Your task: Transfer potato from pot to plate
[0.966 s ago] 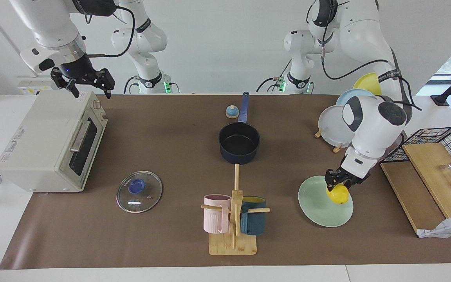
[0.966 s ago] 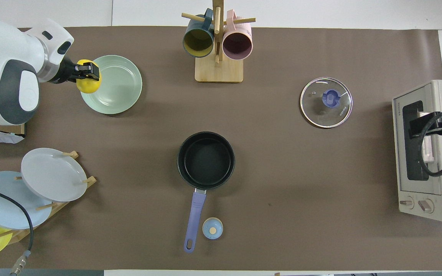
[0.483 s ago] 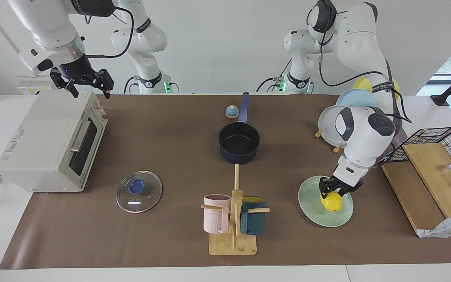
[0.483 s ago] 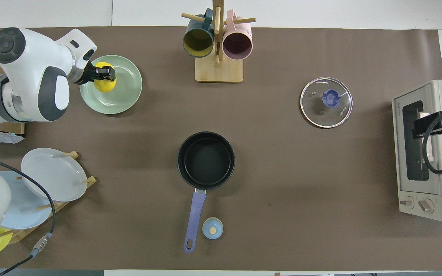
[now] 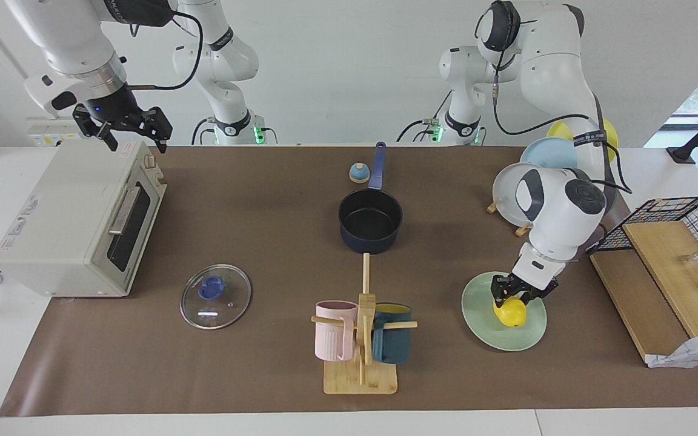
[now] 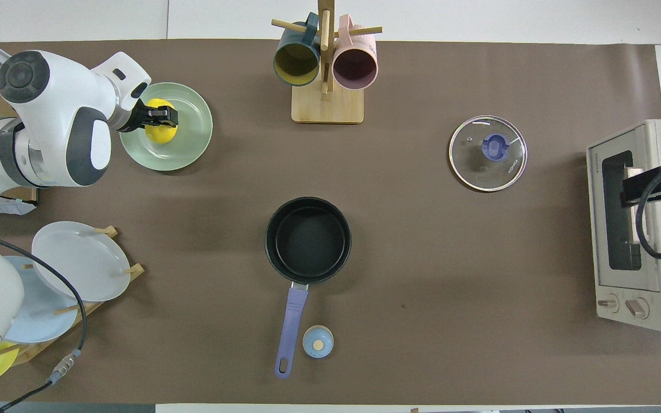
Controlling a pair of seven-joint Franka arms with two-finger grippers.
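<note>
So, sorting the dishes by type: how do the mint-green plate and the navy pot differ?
The plate is pale, shallow and holds the potato; the pot is dark, deep-walled and empty. The pot has a long handle; the plate has none. Both are round and sit upright on the mat.

The left tool [image 5: 511, 295] covers the top of the potato [image 5: 510, 313] in the facing view, so whether its fingers press the potato or stand just clear cannot be told. In the overhead view the left arm hides the plate's [image 6: 190, 146] rim at nine o'clock and part of the plate rack [image 6: 72, 269]. There the right tool [image 5: 123, 127] is cut off by the edge at three o'clock, above the toaster oven [image 6: 640, 229].
</note>
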